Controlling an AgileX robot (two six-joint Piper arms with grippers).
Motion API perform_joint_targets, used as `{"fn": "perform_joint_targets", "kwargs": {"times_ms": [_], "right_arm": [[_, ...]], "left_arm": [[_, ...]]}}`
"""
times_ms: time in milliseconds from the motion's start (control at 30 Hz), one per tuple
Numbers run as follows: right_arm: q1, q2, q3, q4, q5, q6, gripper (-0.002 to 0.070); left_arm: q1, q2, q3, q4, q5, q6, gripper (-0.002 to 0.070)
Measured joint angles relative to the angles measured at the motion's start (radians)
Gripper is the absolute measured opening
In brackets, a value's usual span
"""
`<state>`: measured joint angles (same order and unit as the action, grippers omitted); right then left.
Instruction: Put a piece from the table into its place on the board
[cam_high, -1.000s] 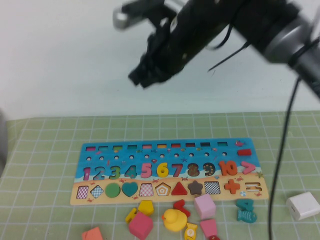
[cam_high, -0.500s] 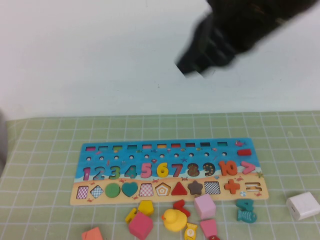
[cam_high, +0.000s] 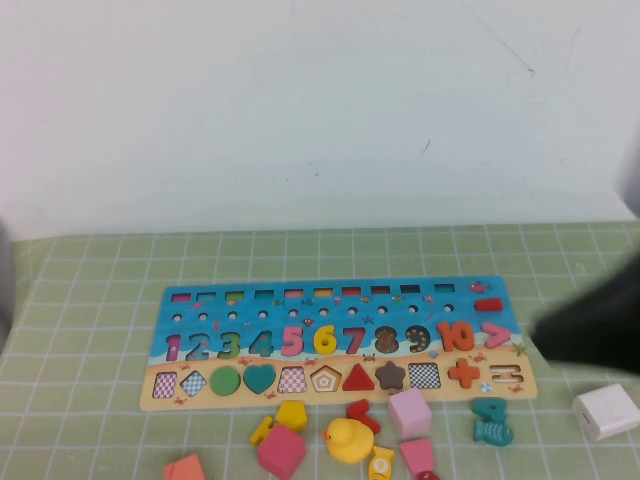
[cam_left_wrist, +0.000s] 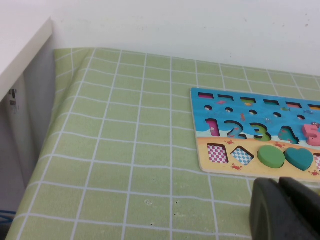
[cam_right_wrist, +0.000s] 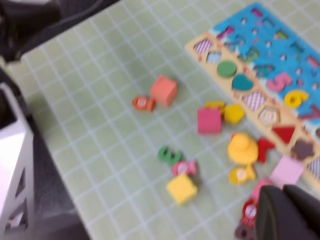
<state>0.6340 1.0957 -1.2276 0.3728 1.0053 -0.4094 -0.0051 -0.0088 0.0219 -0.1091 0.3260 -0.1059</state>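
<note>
The board (cam_high: 340, 335) lies flat in the middle of the green checked mat. The yellow numeral 6 (cam_high: 325, 340) sits in its slot between the pink 5 and the red 7; it also shows in the right wrist view (cam_right_wrist: 296, 98). My right arm (cam_high: 590, 335) is a dark blur just right of the board's right end. My right gripper (cam_right_wrist: 287, 212) hangs above the loose pieces in front of the board, fingers together and empty. My left gripper (cam_left_wrist: 282, 207) is shut and empty, out by the mat's left front corner (cam_left_wrist: 205, 167).
Loose pieces lie in front of the board: a yellow duck (cam_high: 348, 438), a yellow pentagon (cam_high: 291, 414), pink blocks (cam_high: 409, 412), a teal fish (cam_high: 492, 422) and an orange block (cam_high: 185, 468). A white cube (cam_high: 606, 410) sits at the right. A white ledge (cam_left_wrist: 20, 50) borders the mat's left.
My right arm has swung from high above the board, across to the right and down, to beside the board's right end. The board and pieces have not moved.
</note>
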Motion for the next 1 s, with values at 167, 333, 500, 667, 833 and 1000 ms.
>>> {"fn": "perform_joint_targets", "kwargs": {"times_ms": [167,333,500,667,833,1000], "right_arm": [[0.000,-0.109,0.123,-0.048,0.057,0.028,-0.0001],[0.000,-0.201,0.237,-0.121,-0.007,0.037,-0.0001],[0.000,-0.296,0.404,-0.125,-0.285,-0.024,-0.0001],[0.000,-0.389,0.585,-0.125,-0.533,-0.037,-0.0001],[0.000,-0.491,0.781,-0.125,-0.772,-0.037,-0.0001],[-0.066,-0.623,0.964,-0.125,-0.970,-0.037,-0.0001]], "left_arm": [[0.000,0.000,0.000,0.000,0.000,0.000,-0.0001],[0.000,0.000,0.000,0.000,0.000,0.000,-0.0001],[0.000,0.000,0.000,0.000,0.000,0.000,-0.0001],[0.000,0.000,0.000,0.000,0.000,0.000,-0.0001],[0.000,0.000,0.000,0.000,0.000,0.000,-0.0001],[0.000,0.000,0.000,0.000,0.000,0.000,-0.0001]]}}
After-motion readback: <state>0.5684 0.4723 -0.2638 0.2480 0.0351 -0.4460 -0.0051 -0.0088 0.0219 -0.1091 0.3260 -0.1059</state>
